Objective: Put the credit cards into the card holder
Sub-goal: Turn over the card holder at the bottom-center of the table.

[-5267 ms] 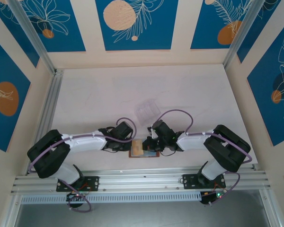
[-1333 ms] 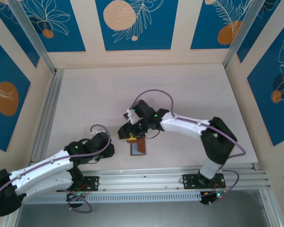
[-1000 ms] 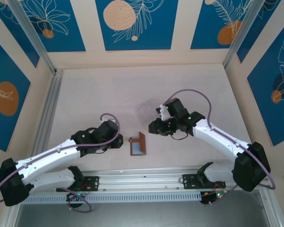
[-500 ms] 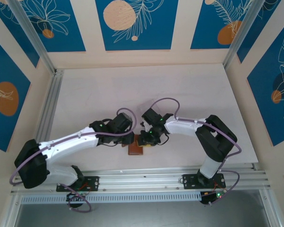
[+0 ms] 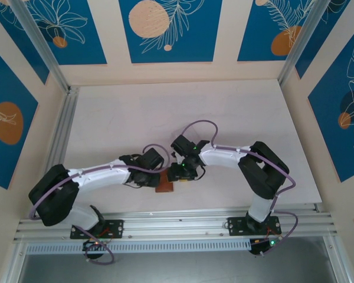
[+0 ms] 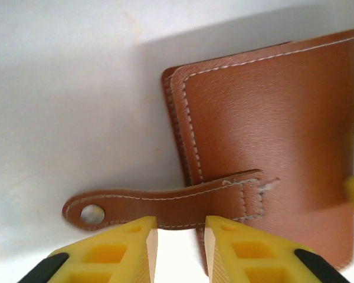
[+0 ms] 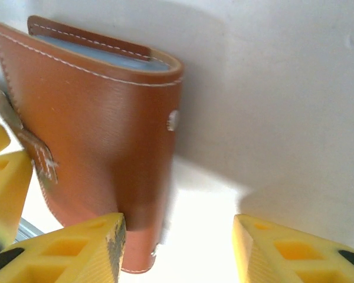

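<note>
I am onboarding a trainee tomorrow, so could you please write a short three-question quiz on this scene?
1. True or false: the card holder lies folded shut on the table.
2. Multiple choice: the tab clasp is A) snapped onto its stud, B) unfastened and sticking out past the holder's edge, C) tucked inside the holder.
3. Short answer: which gripper's fingers stand wide apart?

Key: 1 true; 2 B; 3 the right gripper.
</note>
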`<action>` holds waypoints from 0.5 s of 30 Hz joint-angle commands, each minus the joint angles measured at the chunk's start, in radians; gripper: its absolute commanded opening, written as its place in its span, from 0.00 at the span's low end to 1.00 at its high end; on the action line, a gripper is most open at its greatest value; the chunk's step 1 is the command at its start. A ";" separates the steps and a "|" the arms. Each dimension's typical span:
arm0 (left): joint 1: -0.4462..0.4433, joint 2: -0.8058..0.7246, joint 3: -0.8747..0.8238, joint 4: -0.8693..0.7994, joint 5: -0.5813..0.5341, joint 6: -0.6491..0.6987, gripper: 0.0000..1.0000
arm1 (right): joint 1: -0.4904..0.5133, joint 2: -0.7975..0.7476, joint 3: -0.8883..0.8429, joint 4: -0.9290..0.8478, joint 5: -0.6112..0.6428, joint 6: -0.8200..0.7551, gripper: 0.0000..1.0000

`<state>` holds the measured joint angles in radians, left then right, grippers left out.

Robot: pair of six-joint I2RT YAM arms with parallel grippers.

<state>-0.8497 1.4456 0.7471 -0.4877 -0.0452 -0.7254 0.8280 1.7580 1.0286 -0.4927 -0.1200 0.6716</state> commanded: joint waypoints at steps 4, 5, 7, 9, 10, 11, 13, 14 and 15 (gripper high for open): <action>0.017 0.066 -0.052 0.076 -0.008 0.009 0.26 | -0.028 -0.025 -0.011 0.018 -0.091 -0.015 0.61; 0.015 0.071 -0.064 0.087 -0.004 0.005 0.26 | -0.046 -0.042 -0.037 0.062 -0.135 -0.003 0.63; 0.017 0.072 -0.089 0.106 0.000 -0.005 0.25 | -0.073 -0.056 -0.066 0.121 -0.191 0.012 0.68; 0.017 0.075 -0.110 0.118 0.005 -0.012 0.25 | -0.079 -0.046 -0.067 0.155 -0.227 0.016 0.70; 0.016 0.073 -0.118 0.124 0.007 -0.014 0.25 | -0.079 -0.035 -0.067 0.171 -0.242 0.019 0.70; 0.016 0.072 -0.129 0.131 0.009 -0.018 0.25 | -0.078 -0.018 -0.065 0.191 -0.265 0.027 0.70; 0.017 0.067 -0.145 0.143 0.011 -0.027 0.25 | -0.075 0.013 -0.061 0.230 -0.303 0.043 0.70; 0.017 0.065 -0.154 0.153 0.016 -0.031 0.25 | -0.071 0.027 -0.059 0.252 -0.317 0.052 0.69; 0.016 0.065 -0.161 0.162 0.019 -0.037 0.25 | -0.065 0.040 -0.057 0.273 -0.332 0.063 0.67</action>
<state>-0.8413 1.4475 0.6590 -0.3458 -0.0448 -0.7364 0.7498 1.7573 0.9714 -0.2970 -0.3477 0.6991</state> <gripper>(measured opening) 0.250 0.682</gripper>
